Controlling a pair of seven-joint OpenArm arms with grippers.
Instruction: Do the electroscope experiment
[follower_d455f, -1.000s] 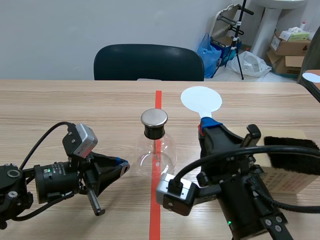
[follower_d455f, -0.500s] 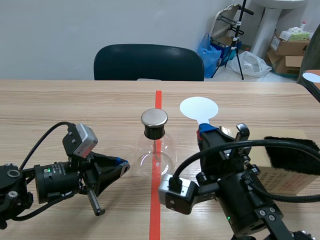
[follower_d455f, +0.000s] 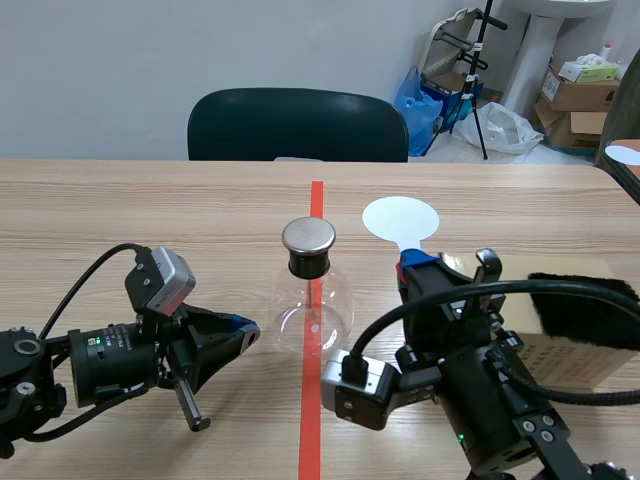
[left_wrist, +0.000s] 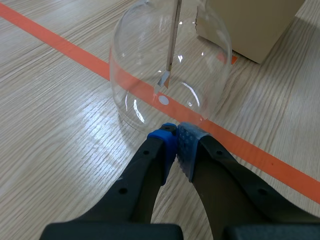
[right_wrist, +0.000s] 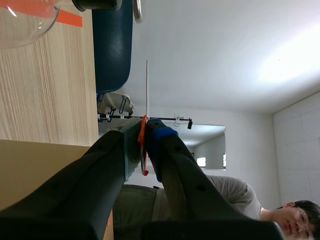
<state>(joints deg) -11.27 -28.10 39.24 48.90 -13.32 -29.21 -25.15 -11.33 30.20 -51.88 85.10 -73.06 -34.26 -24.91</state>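
The electroscope (follower_d455f: 311, 290) is a round glass flask with a black neck and a metal cap, standing on the orange tape line. My left gripper (follower_d455f: 245, 333) lies low beside its base, shut on nothing; in the left wrist view its fingertips (left_wrist: 176, 142) meet just short of the glass (left_wrist: 170, 65), with the inner rod (left_wrist: 173, 40) and leaf visible. My right gripper (follower_d455f: 415, 265) is shut on the red handle (right_wrist: 142, 145) of a white disc paddle (follower_d455f: 400, 218), held flat to the right of the flask cap. The disc (right_wrist: 146, 87) appears edge-on in the right wrist view.
A cardboard box (follower_d455f: 575, 335) with a black furry cloth (follower_d455f: 590, 305) on top stands at the right, close behind my right arm. A dark chair (follower_d455f: 297, 125) sits across the table. Part of a person (right_wrist: 235, 205) shows in the right wrist view.
My right arm has sunk and drawn back a little, bringing the white disc lower and nearer; it has hardly moved in the last half second. The left arm and flask stayed still.
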